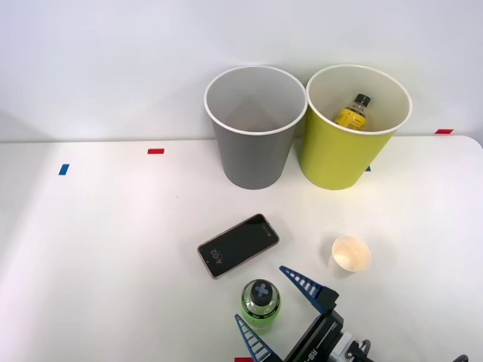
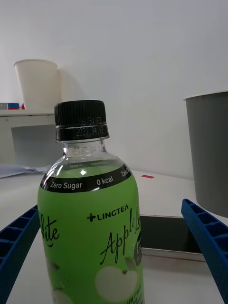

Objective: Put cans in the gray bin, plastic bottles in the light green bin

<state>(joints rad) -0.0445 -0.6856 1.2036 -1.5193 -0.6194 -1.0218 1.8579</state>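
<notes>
Green bottle (image 1: 260,304) upright between the right gripper's (image 1: 281,311) released, wide-spread jaws.

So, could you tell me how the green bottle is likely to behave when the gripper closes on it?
The green bottle looks full, so probably heavy for its size. Standing upright and narrow, it might tip if one finger nudges it first. Its smooth label could be slippery.

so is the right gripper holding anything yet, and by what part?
Nothing held. The right gripper is open, fingers either side of the green bottle, at body height, not touching.
</notes>
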